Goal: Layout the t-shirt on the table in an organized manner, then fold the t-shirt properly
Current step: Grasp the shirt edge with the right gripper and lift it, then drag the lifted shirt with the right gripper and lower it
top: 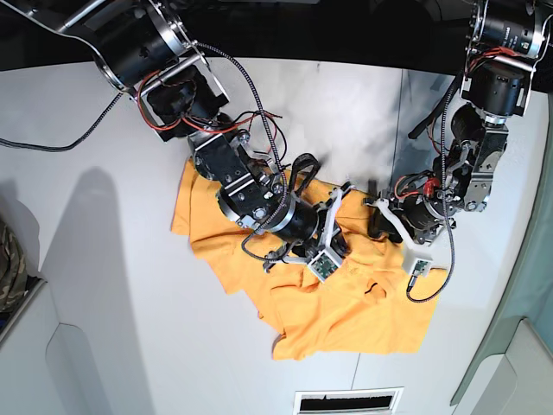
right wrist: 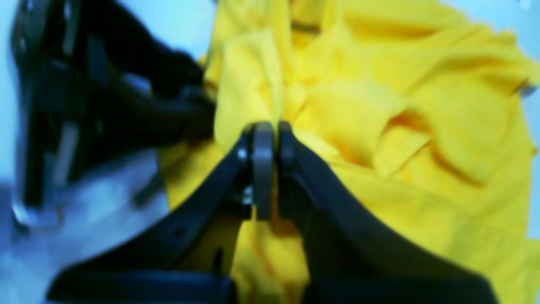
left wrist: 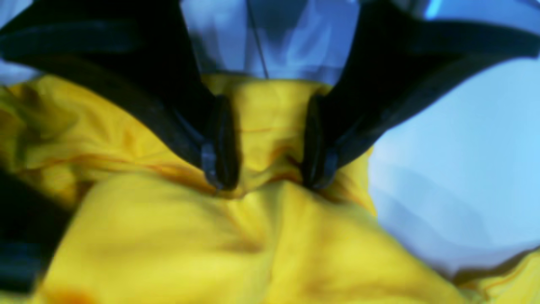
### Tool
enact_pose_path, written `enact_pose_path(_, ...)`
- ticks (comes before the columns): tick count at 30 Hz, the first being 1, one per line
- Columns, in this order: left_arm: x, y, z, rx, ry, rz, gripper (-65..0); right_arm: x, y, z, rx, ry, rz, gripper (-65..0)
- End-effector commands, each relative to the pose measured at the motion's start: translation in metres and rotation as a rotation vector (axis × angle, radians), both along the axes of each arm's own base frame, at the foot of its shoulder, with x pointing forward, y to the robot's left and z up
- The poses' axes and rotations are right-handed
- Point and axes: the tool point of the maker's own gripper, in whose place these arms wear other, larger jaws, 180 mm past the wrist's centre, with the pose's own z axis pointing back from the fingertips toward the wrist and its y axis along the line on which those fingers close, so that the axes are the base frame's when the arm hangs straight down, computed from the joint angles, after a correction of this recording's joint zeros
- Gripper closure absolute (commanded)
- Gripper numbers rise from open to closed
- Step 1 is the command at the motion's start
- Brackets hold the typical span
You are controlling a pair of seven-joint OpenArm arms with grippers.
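While crumpled on the surface [top: 104, 156], t-shirt [top: 346, 303] neither laid out nor folded: right jaws pinching its cloth, left jaws spread astride a ridge.

The t-shirt [top: 346, 303] is plain orange-yellow, showing a brighter yellow in both wrist views, with darker orange in its creases. The tabletop [top: 104, 259] is matte white, crossed by a thin dark seam. Both claws, left claw [left wrist: 268, 181] and right claw [right wrist: 270, 126], are black. A camouflage-patterned cloth [top: 9, 268] in green and brown shows at the edge
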Motion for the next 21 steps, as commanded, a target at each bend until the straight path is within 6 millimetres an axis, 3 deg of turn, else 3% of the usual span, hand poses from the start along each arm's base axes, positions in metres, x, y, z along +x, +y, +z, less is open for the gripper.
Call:
enact_pose_path(1,0.016,0.005,0.022,-0.001,-0.066,-0.005,-29.2,0.018,0.011,0.042,0.082,-0.090,-0.005,0.0)
enact_pose_path(6,0.026,0.017,0.057,0.027,-0.139,-0.029,-29.2,0.033,0.002,0.118,0.178,-0.206,-0.047,0.0)
enact_pose_path(11,0.030,0.024,0.086,0.059,-0.173,-0.062,-29.2,0.034,-0.030,0.196,0.230,-0.268,-0.136,0.0)
enact_pose_path(14,0.029,0.028,0.090,0.062,-0.165,-0.064,-29.2,0.034,-0.059,0.238,0.234,-0.319,-0.223,0.0)
enact_pose_path(17,0.025,0.030,0.086,0.068,-0.140,-0.070,-29.2,0.042,-0.102,0.257,0.243,-0.343,-0.363,0.0)
enact_pose_path(21,0.023,0.027,0.085,0.066,-0.134,-0.091,-29.2,0.058,-0.172,0.254,0.199,-0.364,-0.546,0.0)
